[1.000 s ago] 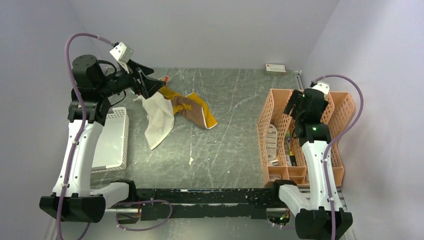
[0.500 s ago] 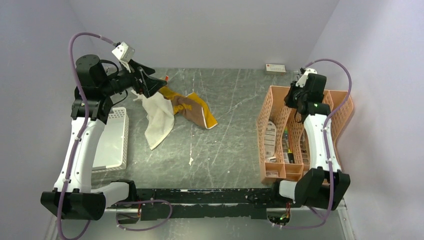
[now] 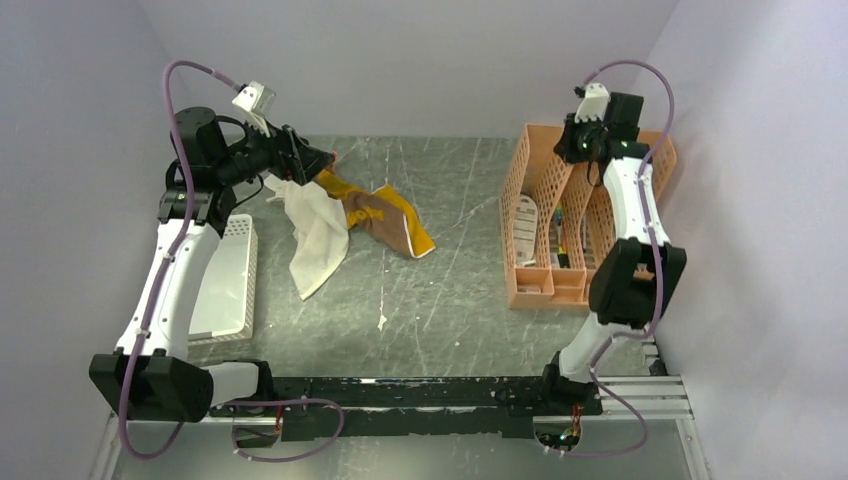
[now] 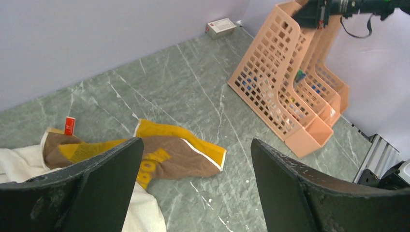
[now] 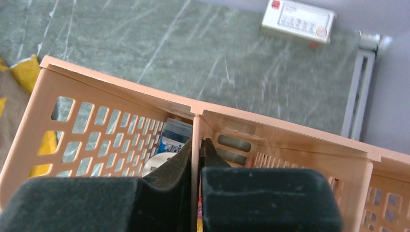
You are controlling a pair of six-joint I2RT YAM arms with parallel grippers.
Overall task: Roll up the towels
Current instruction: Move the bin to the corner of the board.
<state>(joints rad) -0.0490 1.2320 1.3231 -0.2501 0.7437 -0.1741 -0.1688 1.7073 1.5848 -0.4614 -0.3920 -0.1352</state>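
Dragged back and leftward since a second ago, the peach rack (image 3: 540,200) stands farther off. Near left lies a white tray (image 3: 225,290). Mid-surface (image 3: 450,300), the cream towel (image 3: 320,235) touches the mustard towel (image 3: 390,215), with the left claw (image 4: 192,141) spread above them. Farther off, the right claw (image 5: 196,145) pinches the rack's divider (image 5: 195,126), with packets (image 3: 527,215) in the compartments.

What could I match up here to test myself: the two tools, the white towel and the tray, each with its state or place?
Things:
1. left tool
2. right tool
3. white towel
4. tray

States or places:
A. shut on the rack divider
B. unrolled, touching the yellow towel
C. open
D. at the table left edge

Pairs: 1-C, 2-A, 3-B, 4-D
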